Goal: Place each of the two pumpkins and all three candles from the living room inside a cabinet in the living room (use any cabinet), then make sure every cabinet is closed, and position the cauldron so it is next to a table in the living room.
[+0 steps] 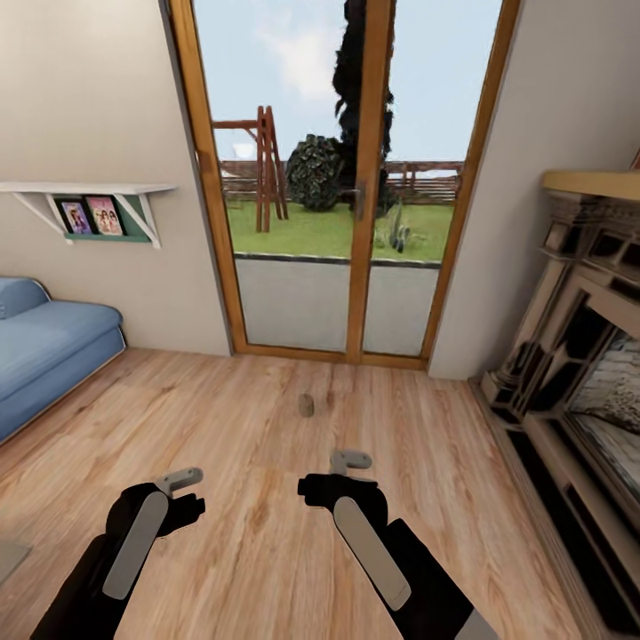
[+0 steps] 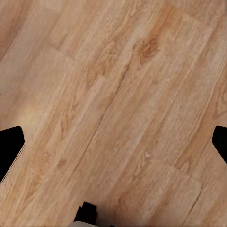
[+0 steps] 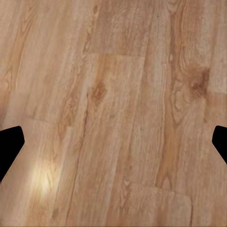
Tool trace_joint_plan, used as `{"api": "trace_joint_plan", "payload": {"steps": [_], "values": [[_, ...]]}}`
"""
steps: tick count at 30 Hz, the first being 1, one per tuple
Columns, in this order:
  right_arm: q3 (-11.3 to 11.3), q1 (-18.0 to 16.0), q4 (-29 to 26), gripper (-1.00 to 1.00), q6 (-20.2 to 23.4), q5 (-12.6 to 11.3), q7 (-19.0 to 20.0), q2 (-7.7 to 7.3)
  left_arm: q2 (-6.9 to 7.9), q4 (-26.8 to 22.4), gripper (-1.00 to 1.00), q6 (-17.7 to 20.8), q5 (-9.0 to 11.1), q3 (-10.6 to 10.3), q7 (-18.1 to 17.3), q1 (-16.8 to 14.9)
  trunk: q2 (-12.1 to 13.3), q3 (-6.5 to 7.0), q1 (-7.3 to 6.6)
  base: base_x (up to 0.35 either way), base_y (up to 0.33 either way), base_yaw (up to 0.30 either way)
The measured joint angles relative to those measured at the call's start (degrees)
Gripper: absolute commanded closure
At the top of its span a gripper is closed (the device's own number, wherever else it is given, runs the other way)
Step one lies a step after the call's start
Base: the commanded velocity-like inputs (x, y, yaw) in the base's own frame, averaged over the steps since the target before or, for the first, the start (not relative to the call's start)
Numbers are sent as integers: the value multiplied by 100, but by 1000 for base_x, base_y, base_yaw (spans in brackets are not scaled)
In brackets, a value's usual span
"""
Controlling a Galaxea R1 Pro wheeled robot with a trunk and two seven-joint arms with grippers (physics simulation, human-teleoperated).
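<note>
A small stubby tan cylinder, apparently a candle (image 1: 306, 405), stands alone on the wood floor in front of the glass door. My left gripper (image 1: 182, 481) hangs low over the floor, short of the candle and to its left; its dark fingertips (image 2: 10, 149) sit wide apart, open and empty. My right gripper (image 1: 350, 461) is just short of the candle and slightly right of it, also open over bare boards, with its fingertips (image 3: 9, 146) at the picture's edges. The pumpkins, the cabinet and the cauldron are out of view.
A wood-framed glass door (image 1: 356, 178) fills the far wall, with a garden beyond. A blue sofa (image 1: 44, 347) stands at the left under a white wall shelf (image 1: 84, 189). A dark carved fireplace (image 1: 578, 356) lines the right side.
</note>
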Motion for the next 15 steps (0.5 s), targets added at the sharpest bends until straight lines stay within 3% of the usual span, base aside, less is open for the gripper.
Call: {"api": "trace_joint_plan", "payload": {"steps": [15], "values": [[9, 0, 2, -100, 0, -1, -3, 2, 0, 0, -100, -5, -3, 0, 0, 0, 0, 0, 0, 304, 186, 0]]}}
